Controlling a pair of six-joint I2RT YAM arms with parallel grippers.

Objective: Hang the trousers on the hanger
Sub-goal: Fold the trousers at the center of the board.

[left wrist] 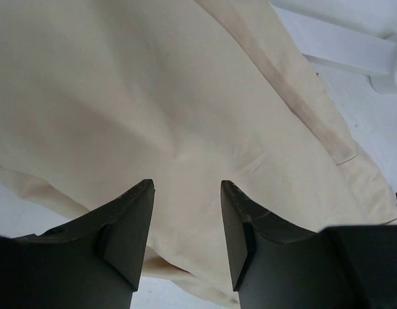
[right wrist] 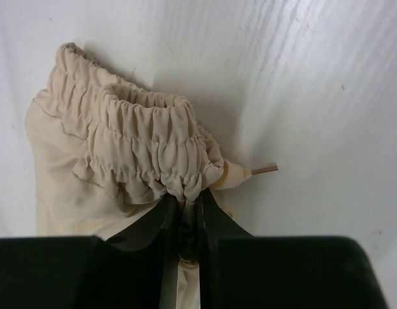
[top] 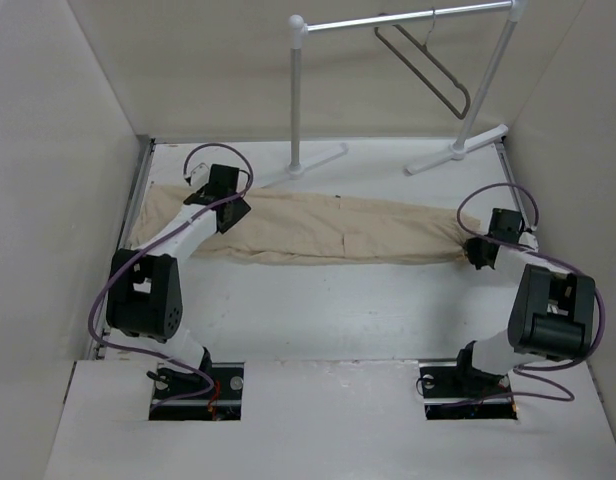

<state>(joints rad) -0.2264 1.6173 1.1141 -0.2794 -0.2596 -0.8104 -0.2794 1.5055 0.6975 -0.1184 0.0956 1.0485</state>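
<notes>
While the trousers (top: 328, 230) lie stretched flat on the table (top: 338, 300) just in front of the white rail (top: 408, 20), the hanger (top: 428, 60) hangs from the rail's bar, apart from the cloth. Near the rail's left foot, the left gripper (left wrist: 185, 199) has its jaws wide apart over the fabric and holds nothing. In front of the rail's right foot, the right gripper (right wrist: 185, 203) is closed tight on the gathered elastic end of the trousers.

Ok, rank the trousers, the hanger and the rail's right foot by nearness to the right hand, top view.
1. Trousers, right end pinched in the right hand.
2. Rail's right foot, just behind that hand.
3. Hanger, hung high at the back.
</notes>
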